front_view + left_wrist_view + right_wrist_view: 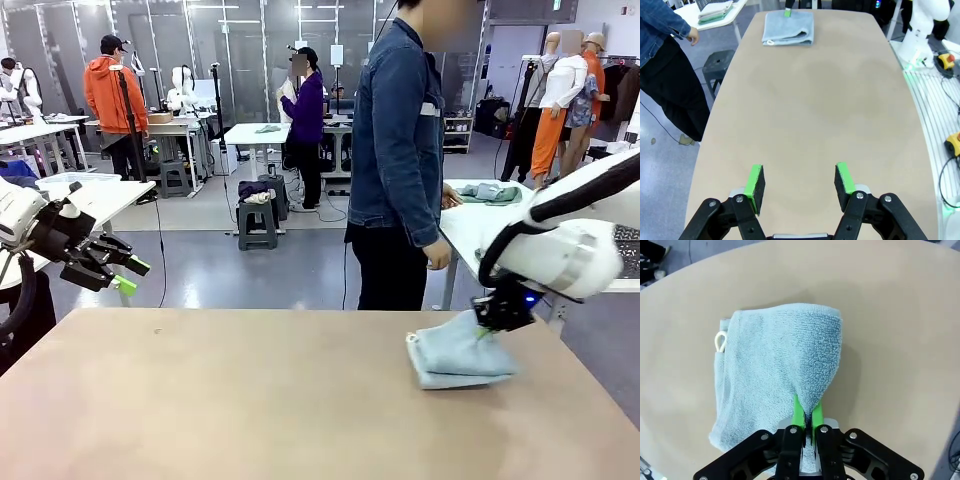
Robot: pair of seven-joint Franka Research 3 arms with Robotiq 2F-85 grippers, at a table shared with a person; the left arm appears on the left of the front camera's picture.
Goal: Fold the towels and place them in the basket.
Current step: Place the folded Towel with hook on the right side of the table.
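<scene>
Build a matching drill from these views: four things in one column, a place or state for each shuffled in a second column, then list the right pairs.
Column one
1. left tool
2. right tool
3. light blue towel
4. person

Column two
A. folded, on the right part of the table
B. standing at the table's far side
C. open, holding nothing
D. shut on a pinched fold of cloth

Pairs: 1-C, 2-D, 3-A, 4-B
</scene>
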